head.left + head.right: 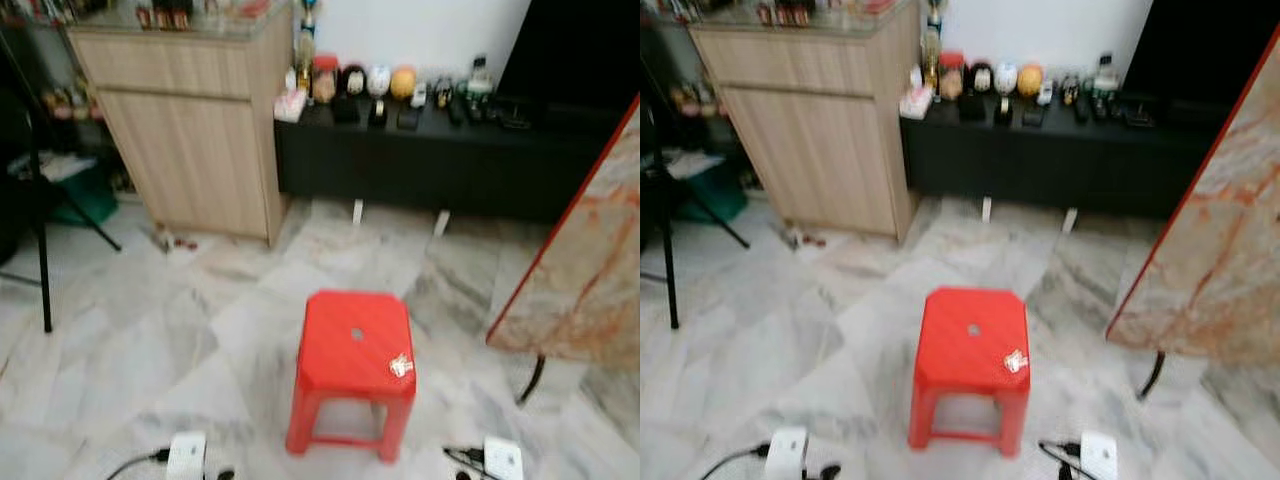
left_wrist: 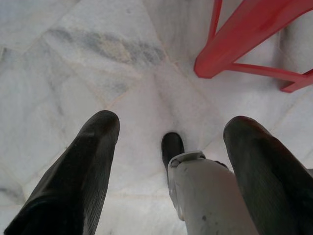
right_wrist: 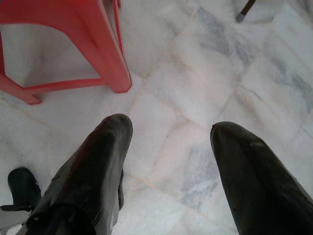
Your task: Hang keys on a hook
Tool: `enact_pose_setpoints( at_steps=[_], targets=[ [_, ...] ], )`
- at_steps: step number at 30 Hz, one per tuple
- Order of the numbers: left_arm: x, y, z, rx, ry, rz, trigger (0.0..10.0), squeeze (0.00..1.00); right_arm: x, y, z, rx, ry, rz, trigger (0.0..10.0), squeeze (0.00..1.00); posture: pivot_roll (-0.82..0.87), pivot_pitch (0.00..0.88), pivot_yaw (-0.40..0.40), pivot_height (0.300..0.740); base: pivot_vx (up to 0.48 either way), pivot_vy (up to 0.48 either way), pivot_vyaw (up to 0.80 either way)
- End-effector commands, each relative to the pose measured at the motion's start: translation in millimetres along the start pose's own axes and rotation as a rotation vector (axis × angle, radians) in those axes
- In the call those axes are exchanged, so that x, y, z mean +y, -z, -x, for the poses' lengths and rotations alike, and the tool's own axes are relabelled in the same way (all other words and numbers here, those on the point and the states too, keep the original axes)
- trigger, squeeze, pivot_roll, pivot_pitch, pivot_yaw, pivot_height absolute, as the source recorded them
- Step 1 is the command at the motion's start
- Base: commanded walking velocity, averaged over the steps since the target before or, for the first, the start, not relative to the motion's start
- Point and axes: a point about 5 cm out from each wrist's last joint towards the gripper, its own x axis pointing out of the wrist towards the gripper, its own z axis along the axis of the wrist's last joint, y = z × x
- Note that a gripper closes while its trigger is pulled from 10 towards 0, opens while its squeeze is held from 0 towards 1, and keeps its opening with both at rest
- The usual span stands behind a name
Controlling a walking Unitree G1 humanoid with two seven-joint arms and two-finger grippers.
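Observation:
A small bunch of keys (image 1: 401, 366) lies on the near right corner of a red plastic stool (image 1: 350, 340) standing on the marble floor straight ahead. My left gripper (image 2: 171, 127) hangs open over the floor beside the stool's legs (image 2: 230, 54), with nothing between its fingers. My right gripper (image 3: 171, 132) also hangs open above the floor tiles, close to a leg of the stool (image 3: 115, 63). I can make out no hook in these blurred views.
A wooden cabinet (image 1: 200, 130) stands at the back left, and a low black bench (image 1: 440, 150) with small objects runs along the wall. A marble-patterned tabletop (image 1: 590, 260) juts in at right. A black tripod leg (image 1: 42, 250) stands at left. My two grippers (image 1: 186, 455) show at the bottom.

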Motion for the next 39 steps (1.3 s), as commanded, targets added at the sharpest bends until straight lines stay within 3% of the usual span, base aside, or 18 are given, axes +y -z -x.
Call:
enact_pose_setpoints(
  at_steps=[1, 10, 14, 39],
  targets=[
    [0.6, 7, 1.7, 0.027, 0.004, -0.001, 10.0, 0.0, -1.0, -2, -0.3, -0.009, 0.006, -0.002, 10.0, 0.0, 0.07, 0.0, -0.05, 0.74, 0.266, 0.0, 0.0],
    [0.3, 8, 1.8, 0.029, 0.007, -0.005, 10.0, 0.0, -2.7, -4, -0.5, -0.014, 0.009, -0.013, 10.0, 0.0, 0.08, 0.0, -0.051, 0.74, 0.284, 0.0, 0.0],
    [-0.2, 8, 1.8, 0.029, 0.009, -0.007, 10.0, 0.0, -3.8, -2, -0.4, -0.005, 0.024, -0.007, 10.0, 0.0, 0.07, 0.0, -0.05, 0.74, 0.227, 0.0, -0.68],
    [0.0, 8, 1.8, 0.023, -0.007, -0.007, 10.0, 0.0, 6.0, -18, -2.7, -0.062, -0.018, 0.024, 10.0, 0.0, 0.07, 0.0, -0.052, 0.74, 0.0, 0.0, -0.03]
  ],
)
